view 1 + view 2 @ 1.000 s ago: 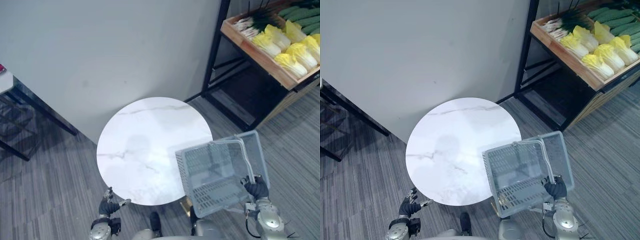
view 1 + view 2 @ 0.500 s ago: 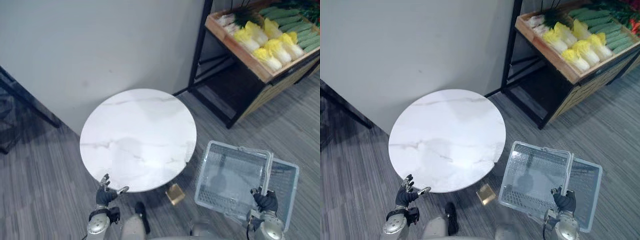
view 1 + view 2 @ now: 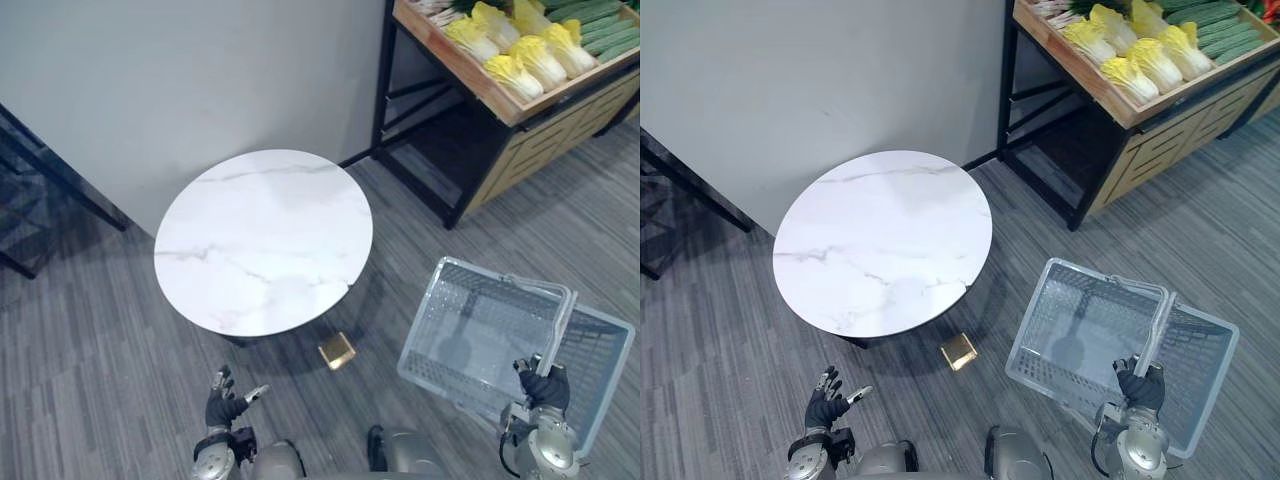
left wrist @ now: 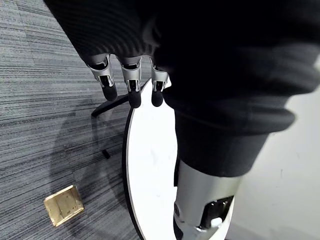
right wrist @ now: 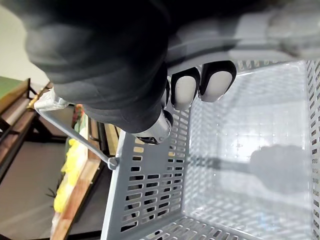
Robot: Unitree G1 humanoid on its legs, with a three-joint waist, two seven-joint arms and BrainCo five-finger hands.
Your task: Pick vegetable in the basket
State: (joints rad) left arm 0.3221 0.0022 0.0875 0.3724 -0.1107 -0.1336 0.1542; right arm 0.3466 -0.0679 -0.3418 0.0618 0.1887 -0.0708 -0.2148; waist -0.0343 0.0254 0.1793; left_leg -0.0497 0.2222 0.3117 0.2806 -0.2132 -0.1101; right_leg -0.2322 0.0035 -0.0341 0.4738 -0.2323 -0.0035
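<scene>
R hand (image 3: 543, 388) is curled tight round the handle (image 3: 562, 320) of the grey basket (image 3: 424, 322). The R wrist view shows its fingers (image 5: 187, 90) wrapped over the bar, w/ the basket's holey walls below.

1 s ago the basket was tipped up over the right edge of the round white table (image 3: 262, 240). Half a sec ago it was already off the table. Now it hangs over the grey floor (image 3: 120, 340), to the right of the table & apart from it, and it sits more level.

The whole view has slid too, so the camera moved. The table has not moved on the floor.

L hand (image 3: 226, 407) is low down, fingers (image 4: 132, 90) straight & loose, holding nothing. Before, it was just by the near edge of the table. Now it is over the floor, a bit back from that edge.

A small gold block (image 3: 337, 350) lies on the floor by the table's near edge.

The veg are in the wood tray (image 3: 500, 95) on the black shelf, far right: yellow cabbages (image 3: 540, 60) next to green cucumbers (image 3: 598, 22). They are well apart from the basket.
</scene>
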